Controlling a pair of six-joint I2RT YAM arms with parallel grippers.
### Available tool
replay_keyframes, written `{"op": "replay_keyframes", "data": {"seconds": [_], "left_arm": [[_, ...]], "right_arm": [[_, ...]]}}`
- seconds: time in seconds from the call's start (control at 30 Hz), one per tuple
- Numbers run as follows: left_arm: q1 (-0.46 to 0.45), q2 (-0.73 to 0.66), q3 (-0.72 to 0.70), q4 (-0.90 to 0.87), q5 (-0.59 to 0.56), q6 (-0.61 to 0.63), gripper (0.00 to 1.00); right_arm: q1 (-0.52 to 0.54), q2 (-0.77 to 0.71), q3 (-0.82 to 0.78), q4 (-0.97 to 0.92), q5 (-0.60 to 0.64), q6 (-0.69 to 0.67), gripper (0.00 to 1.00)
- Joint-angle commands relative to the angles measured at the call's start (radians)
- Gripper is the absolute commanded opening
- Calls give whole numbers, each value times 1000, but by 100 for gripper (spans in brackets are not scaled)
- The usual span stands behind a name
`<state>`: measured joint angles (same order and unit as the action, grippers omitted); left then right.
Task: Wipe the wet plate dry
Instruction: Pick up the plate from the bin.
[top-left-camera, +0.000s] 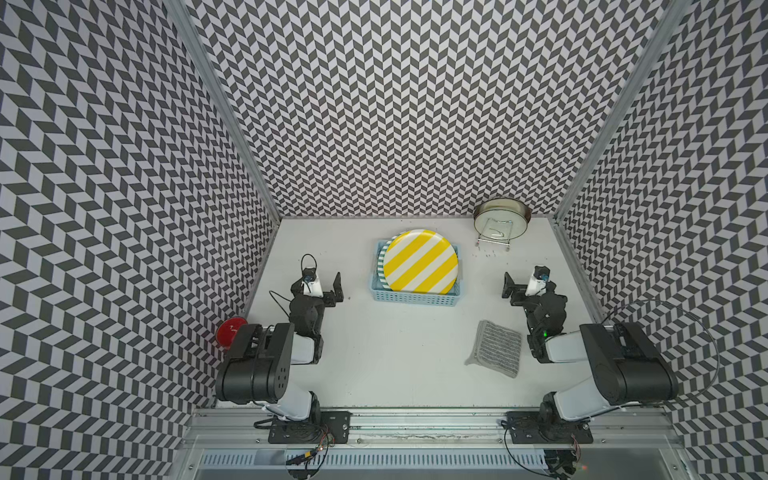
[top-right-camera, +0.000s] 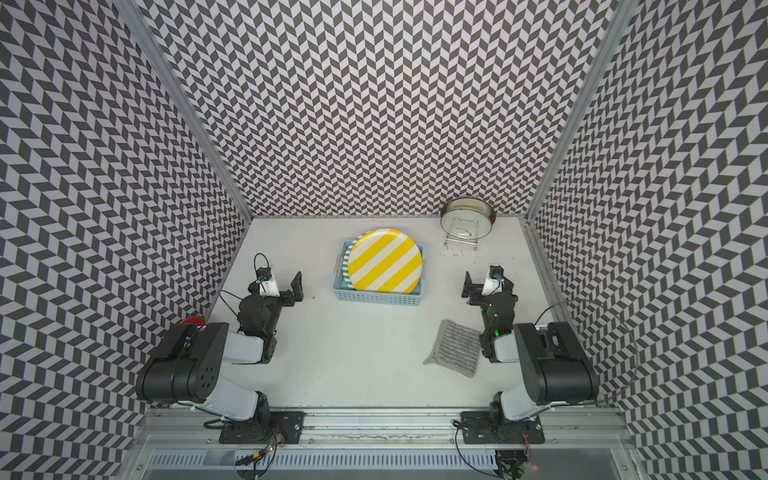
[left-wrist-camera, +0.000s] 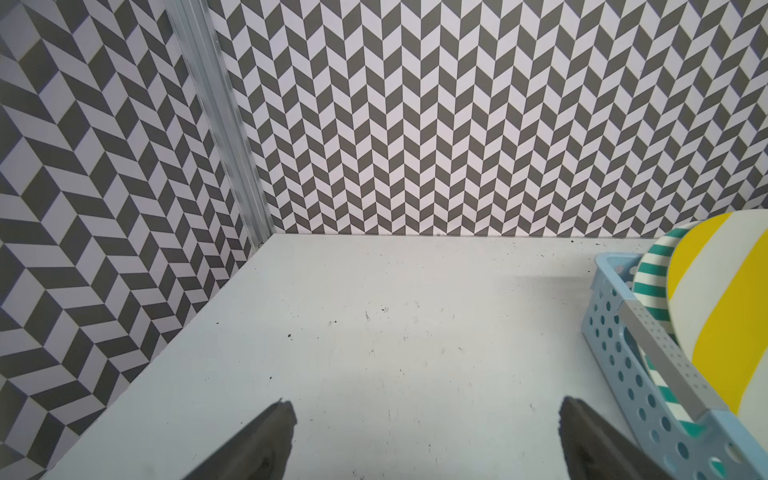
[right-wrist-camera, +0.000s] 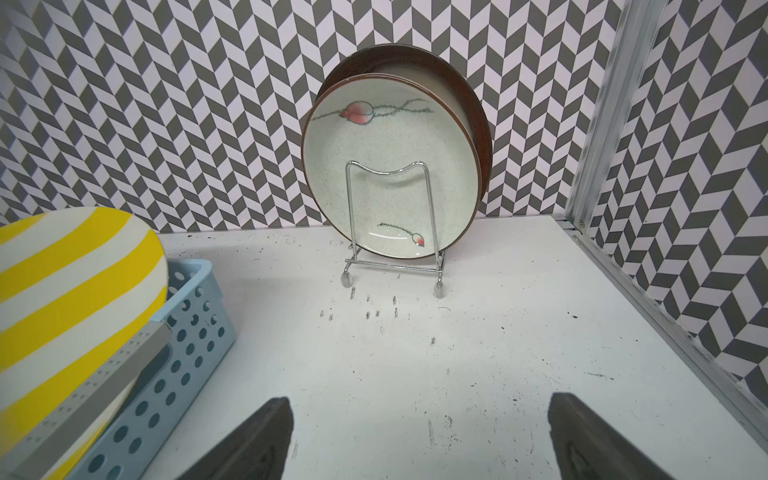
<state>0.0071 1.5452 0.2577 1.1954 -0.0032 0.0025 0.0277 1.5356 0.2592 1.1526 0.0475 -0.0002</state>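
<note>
A yellow-and-white striped plate (top-left-camera: 419, 261) (top-right-camera: 384, 261) leans upright in a light blue perforated basket (top-left-camera: 415, 297) at the middle back of the table. Whether it is wet I cannot tell. A grey striped cloth (top-left-camera: 496, 348) (top-right-camera: 457, 348) lies flat at the front right, beside my right arm. My left gripper (top-left-camera: 332, 291) (left-wrist-camera: 424, 411) hangs open left of the basket, with only bare table between its fingers. My right gripper (top-left-camera: 513, 291) (right-wrist-camera: 419, 405) hangs open right of the basket, also empty. The plate (left-wrist-camera: 727, 311) (right-wrist-camera: 62, 291) shows at the edge of both wrist views.
A teal-striped plate (top-left-camera: 380, 262) (left-wrist-camera: 652, 270) stands behind the yellow one in the basket (left-wrist-camera: 615, 332). A wire rack holding two brown-rimmed ceramic plates (top-left-camera: 500, 222) (right-wrist-camera: 390, 166) stands at the back right. A red disc (top-left-camera: 228, 330) sits by the left wall. Patterned walls enclose three sides.
</note>
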Motion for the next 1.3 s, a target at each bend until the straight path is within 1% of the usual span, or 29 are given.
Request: {"op": "replay_keyframes", "data": {"seconds": [0.0,0.73,0.77,0.8,0.83,0.87,0.9,0.93,0.97,1.0,1.03,1.07,1.1,1.13,1.17,1.23,1.27], "left_arm": [[-4,4,12,21,8,3,100],[-8,-1,10,22,-1,7,100],[-8,-9,9,32,14,16,100],[-7,-34,18,3,40,28,100],[-8,-72,49,-78,63,38,100],[-8,-113,108,-227,79,44,100],[-9,-140,173,-353,92,45,100],[-9,-154,242,-480,108,49,100],[-8,-158,322,-601,133,60,100],[-9,-153,400,-741,164,71,100],[-9,-142,487,-860,204,83,100],[-10,-128,561,-984,253,100,100],[-15,-111,635,-1085,301,111,100],[-26,-95,696,-1158,337,116,99],[-41,-79,752,-1221,361,121,97],[-87,-44,846,-1339,363,135,96],[-114,-29,887,-1391,359,148,95]], "right_arm": [[3,-9,16,42,-6,-6,100],[3,-6,21,36,-5,-5,100],[3,-7,20,37,-4,-6,100],[3,-9,17,42,-4,-6,100],[4,-15,17,53,4,-3,100],[15,-36,22,37,28,-4,100],[32,-83,47,-85,77,-6,100],[47,-155,106,-274,136,25,100],[50,-211,173,-444,175,96,100],[50,-243,233,-565,229,199,100],[50,-260,280,-654,278,327,100],[48,-263,323,-785,324,471,99],[40,-255,358,-854,329,569,100],[31,-242,371,-866,304,596,100],[22,-230,381,-867,271,595,100],[16,-218,433,-927,130,581,100],[21,-217,464,-941,6,555,100]]}}
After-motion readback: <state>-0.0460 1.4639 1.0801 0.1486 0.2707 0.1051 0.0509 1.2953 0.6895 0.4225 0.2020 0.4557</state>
